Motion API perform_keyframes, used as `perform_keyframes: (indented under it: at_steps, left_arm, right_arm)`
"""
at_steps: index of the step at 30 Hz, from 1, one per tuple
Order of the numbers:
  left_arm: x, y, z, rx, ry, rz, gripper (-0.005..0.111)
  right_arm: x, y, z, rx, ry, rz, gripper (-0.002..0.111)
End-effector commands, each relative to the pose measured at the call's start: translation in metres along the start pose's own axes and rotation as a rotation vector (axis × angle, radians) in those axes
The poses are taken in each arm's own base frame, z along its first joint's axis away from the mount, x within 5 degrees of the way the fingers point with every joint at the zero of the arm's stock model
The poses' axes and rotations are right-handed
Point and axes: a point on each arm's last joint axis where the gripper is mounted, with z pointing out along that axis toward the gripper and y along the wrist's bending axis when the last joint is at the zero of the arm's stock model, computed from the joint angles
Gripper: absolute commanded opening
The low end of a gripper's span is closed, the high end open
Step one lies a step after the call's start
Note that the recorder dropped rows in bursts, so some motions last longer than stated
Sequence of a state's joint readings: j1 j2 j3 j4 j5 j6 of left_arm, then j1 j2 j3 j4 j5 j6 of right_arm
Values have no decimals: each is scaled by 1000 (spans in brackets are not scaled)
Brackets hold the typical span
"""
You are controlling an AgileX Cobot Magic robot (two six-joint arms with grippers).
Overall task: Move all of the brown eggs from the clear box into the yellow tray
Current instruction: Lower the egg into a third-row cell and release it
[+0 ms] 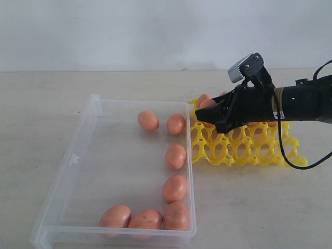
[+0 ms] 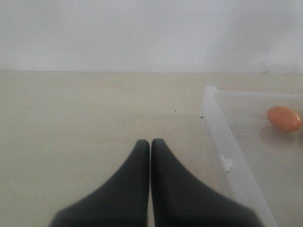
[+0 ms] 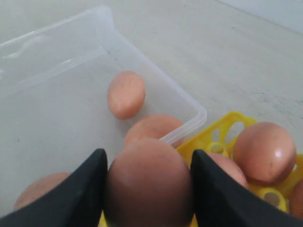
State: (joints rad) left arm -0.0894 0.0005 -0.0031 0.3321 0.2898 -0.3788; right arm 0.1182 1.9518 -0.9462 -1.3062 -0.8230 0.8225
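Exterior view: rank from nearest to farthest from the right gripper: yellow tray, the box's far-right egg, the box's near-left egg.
1. yellow tray, under the right gripper.
2. far-right egg, beside the clear box wall.
3. near-left egg, at its front rim.

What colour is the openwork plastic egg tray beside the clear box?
The openwork plastic egg tray is bright yellow, clearest in the exterior view.

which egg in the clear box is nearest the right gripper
The egg against the box wall nearest the yellow tray, at the far end; the right gripper hovers just beyond it, holding another egg.
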Motion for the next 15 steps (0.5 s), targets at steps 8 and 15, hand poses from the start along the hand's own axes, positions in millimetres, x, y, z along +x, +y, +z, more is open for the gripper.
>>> perform_keyframes:
  at_steps: [8, 15]
  left_arm:
    - [1, 0, 0, 1, 4, -6, 1]
    - [1, 0, 0, 1, 4, -6, 1]
  right_arm:
    - [17, -4, 16, 39, 27, 24, 0]
    - [20, -5, 17, 40, 31, 31, 0]
